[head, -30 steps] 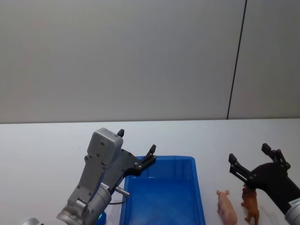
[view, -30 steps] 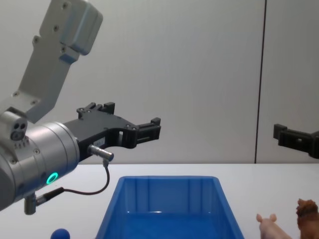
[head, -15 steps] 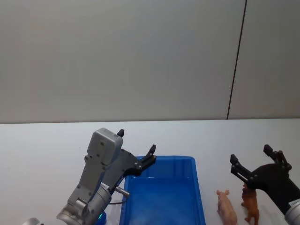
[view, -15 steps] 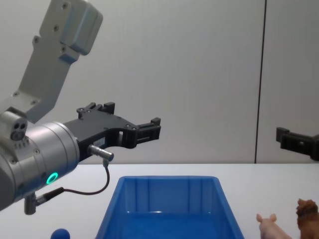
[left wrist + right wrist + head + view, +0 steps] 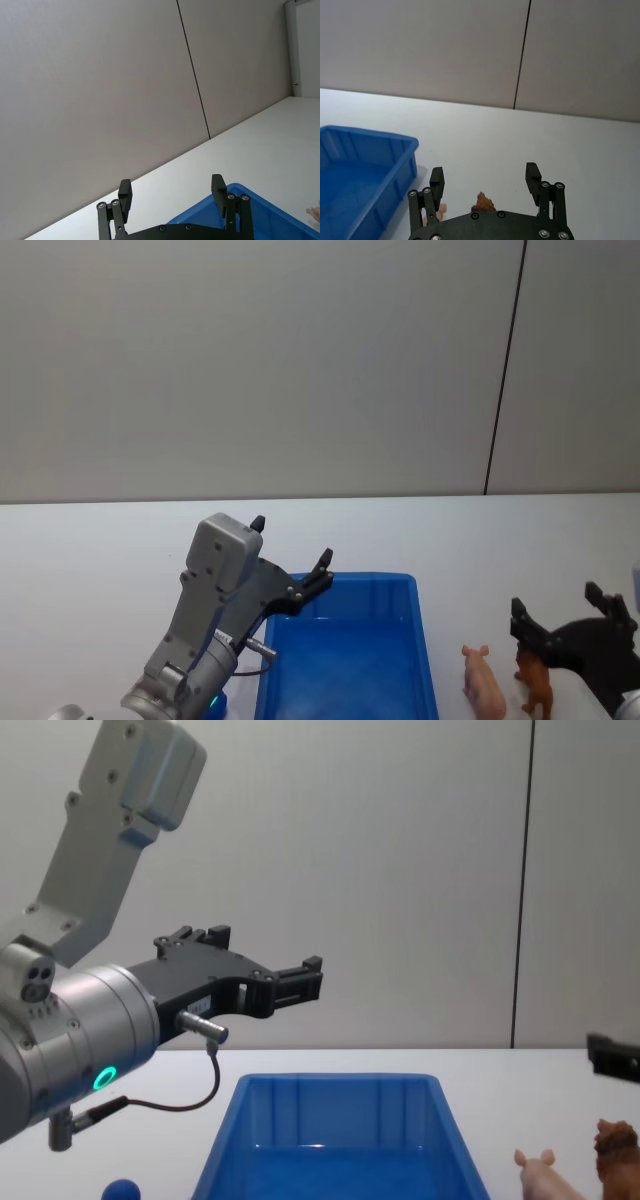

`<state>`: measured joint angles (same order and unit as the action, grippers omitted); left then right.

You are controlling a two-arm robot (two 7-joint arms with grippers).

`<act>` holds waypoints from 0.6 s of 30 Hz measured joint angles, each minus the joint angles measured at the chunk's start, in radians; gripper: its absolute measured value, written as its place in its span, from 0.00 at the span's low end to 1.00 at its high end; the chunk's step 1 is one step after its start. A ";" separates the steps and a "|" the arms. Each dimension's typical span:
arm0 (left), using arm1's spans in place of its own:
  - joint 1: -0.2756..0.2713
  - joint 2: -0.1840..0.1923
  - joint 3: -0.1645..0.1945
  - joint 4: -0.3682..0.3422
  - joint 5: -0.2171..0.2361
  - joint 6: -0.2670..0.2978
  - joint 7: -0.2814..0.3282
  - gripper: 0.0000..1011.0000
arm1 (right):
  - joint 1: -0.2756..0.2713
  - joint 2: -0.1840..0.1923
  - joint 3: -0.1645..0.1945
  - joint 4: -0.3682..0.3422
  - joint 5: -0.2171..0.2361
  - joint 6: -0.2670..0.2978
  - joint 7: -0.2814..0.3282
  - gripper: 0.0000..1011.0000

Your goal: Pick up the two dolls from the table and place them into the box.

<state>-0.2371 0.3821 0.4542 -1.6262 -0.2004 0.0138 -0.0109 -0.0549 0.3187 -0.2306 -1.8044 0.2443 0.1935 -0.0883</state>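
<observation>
A pale pink pig doll [image 5: 483, 683] and a brown lion doll [image 5: 535, 680] stand side by side on the white table [image 5: 100, 560], just right of the blue box [image 5: 425, 640]. My right gripper [image 5: 556, 600] is open and hovers just over the lion. In the right wrist view the lion [image 5: 482, 201] sits between and below the gripper [image 5: 484, 174], with the pig [image 5: 442, 207] beside it. My left gripper [image 5: 291, 541] is open and empty, held above the box's far left corner. The chest view shows the pig [image 5: 545, 1175] and lion [image 5: 618, 1155] low at the right.
A small blue ball [image 5: 121, 1188] lies on the table left of the box [image 5: 340, 1082]. The box interior holds nothing that I can see. A grey wall with a dark vertical seam stands behind the table. White tabletop stretches beyond the box and dolls.
My right gripper has dropped lower and drawn to the right, closer over the lion. The left arm, the box and both dolls have not moved.
</observation>
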 joint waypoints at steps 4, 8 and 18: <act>0.000 0.000 0.000 0.000 0.000 0.000 0.000 0.99 | -0.015 0.001 0.002 -0.005 0.000 0.034 -0.026 0.99; 0.000 0.000 0.000 0.000 0.000 0.000 0.000 0.99 | -0.029 0.004 0.006 -0.006 0.002 0.054 -0.042 0.99; 0.000 0.000 0.000 0.000 0.000 0.000 0.000 0.99 | -0.052 0.008 0.013 0.018 0.012 0.065 -0.044 0.99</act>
<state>-0.2371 0.3821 0.4542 -1.6262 -0.2004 0.0138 -0.0109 -0.1066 0.3269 -0.2171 -1.7860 0.2560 0.2588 -0.1327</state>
